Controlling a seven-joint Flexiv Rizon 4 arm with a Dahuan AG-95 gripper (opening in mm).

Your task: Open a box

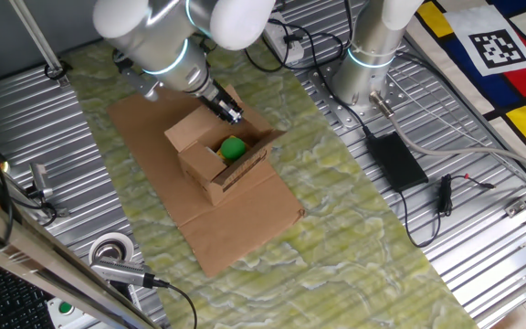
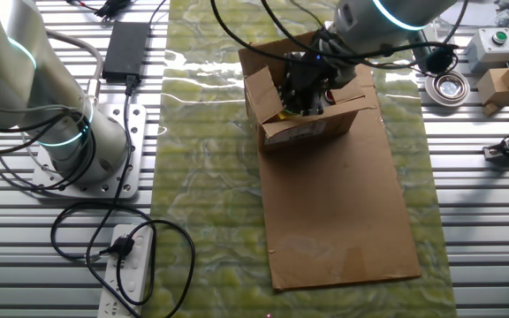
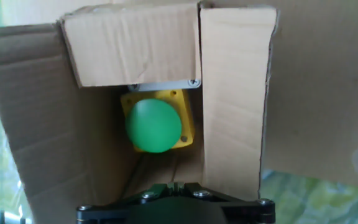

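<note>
End effector [image 1: 229, 111] poised at box [image 1: 222, 155] top opening, above far rim; fingers closed; nothing visibly held. Likely pushing flaps outward. Box flaps mostly splayed, interior exposed: green round button on yellow housing [image 3: 155, 124] inside. Box sits on flat cardboard sheet [image 2: 343, 221], near its far end, sheet on green mat [image 1: 354, 210] over bench [image 1: 35, 128]. Tape roll [image 1: 112, 249] well apart from box.

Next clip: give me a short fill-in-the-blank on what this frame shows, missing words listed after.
1. The box sits on a flat sheet of ____.
2. Inside the box lies a yellow-based object with a round ____ top.
3. The gripper hangs directly ____ the box.
4. The box's top flaps are ____.

Missing words: cardboard; green; above; open
</note>
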